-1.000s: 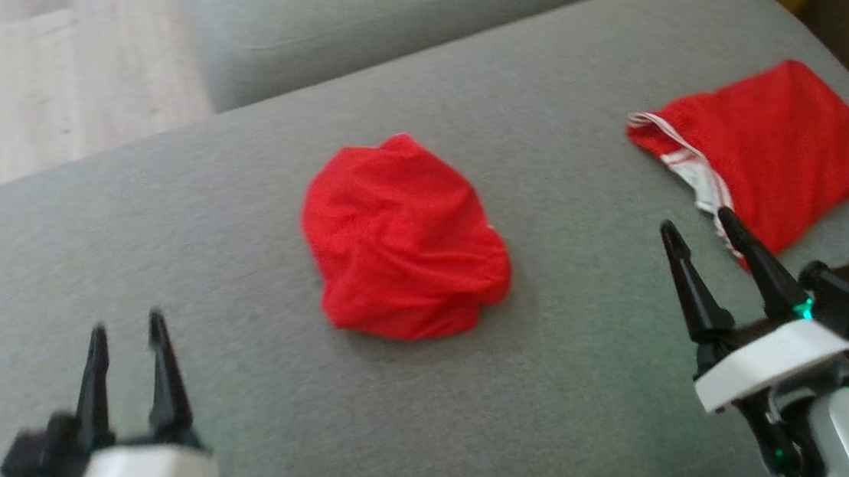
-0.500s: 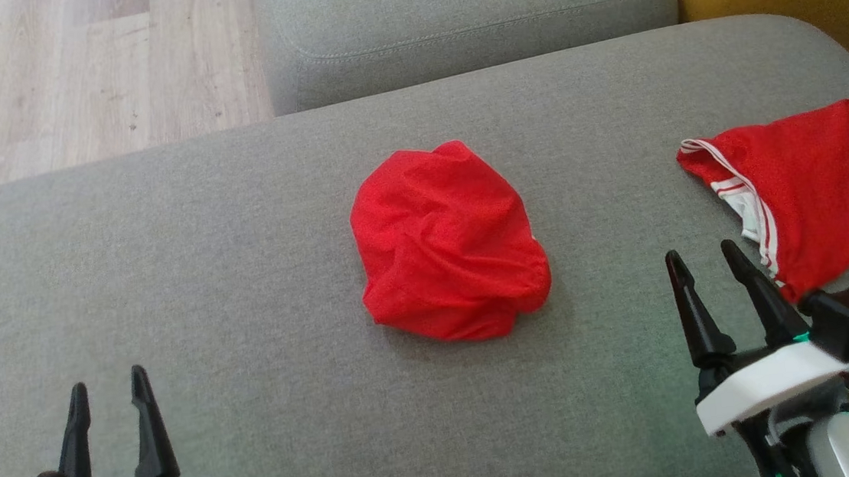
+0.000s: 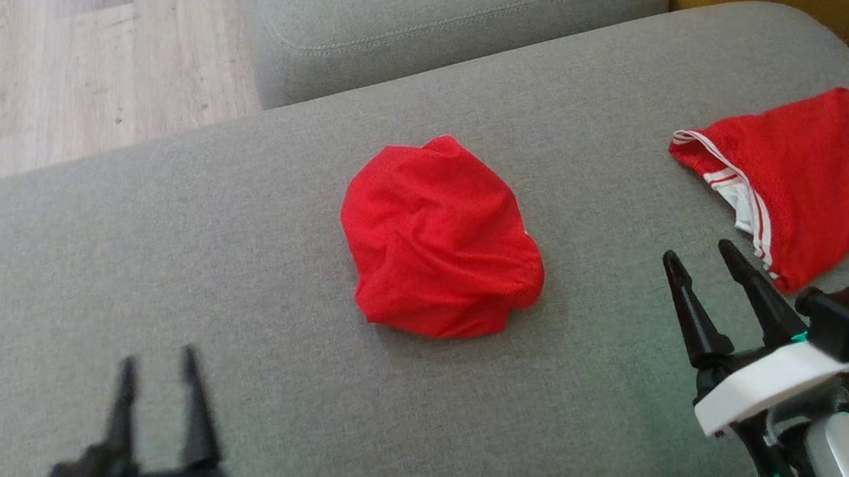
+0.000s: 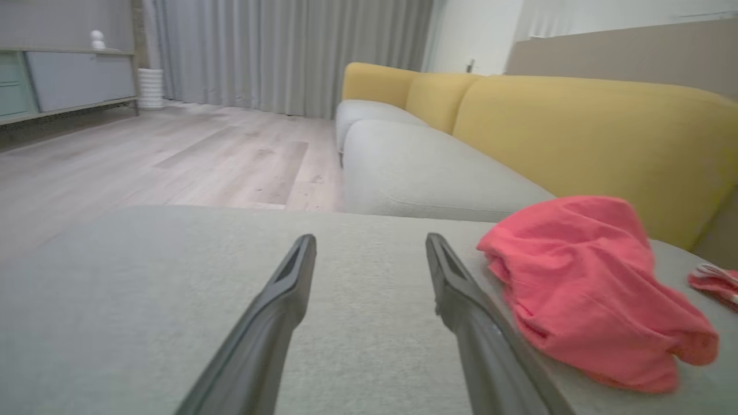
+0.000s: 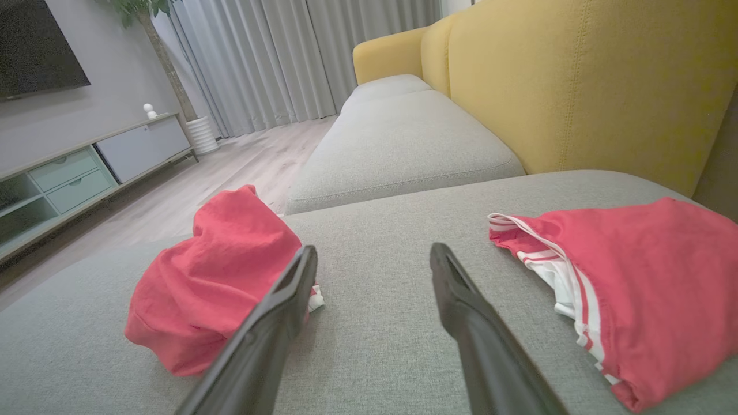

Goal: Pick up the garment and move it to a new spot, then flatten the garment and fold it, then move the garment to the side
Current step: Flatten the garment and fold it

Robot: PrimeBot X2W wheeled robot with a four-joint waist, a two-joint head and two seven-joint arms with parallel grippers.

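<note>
**Red heap lies mid-cushion, both pincers wide and clear of it**

In the head view the crumpled red garment (image 3: 440, 241) sits near the middle of the grey sofa cushion (image 3: 164, 253), bunched into a rounded, egg-shaped heap. Its slightly longer axis runs from about 11 o'clock to 5 o'clock. The narrower end lies toward 11 and the fuller, puckered end toward 5. Which end is the waist cannot be told, and a thin white sliver shows at its 3 o'clock edge.

The left gripper (image 3: 157, 357) hovers at about 8 o'clock from the heap, blurred, with its two fingers spread wide and nothing between them. In the left wrist view the heap (image 4: 582, 282) lies just right of those parted fingers (image 4: 370, 237).

The right gripper (image 3: 697, 250) is at about 4 o'clock from the heap, also spread wide and holding nothing. The right wrist view shows its fingers (image 5: 375, 248) over bare cushion, with the heap (image 5: 213, 276) to their left.

A second, folded red garment (image 3: 811, 174) lies flat at 3 o'clock, well apart from the heap. Its white-striped edge faces 9 o'clock.
</note>
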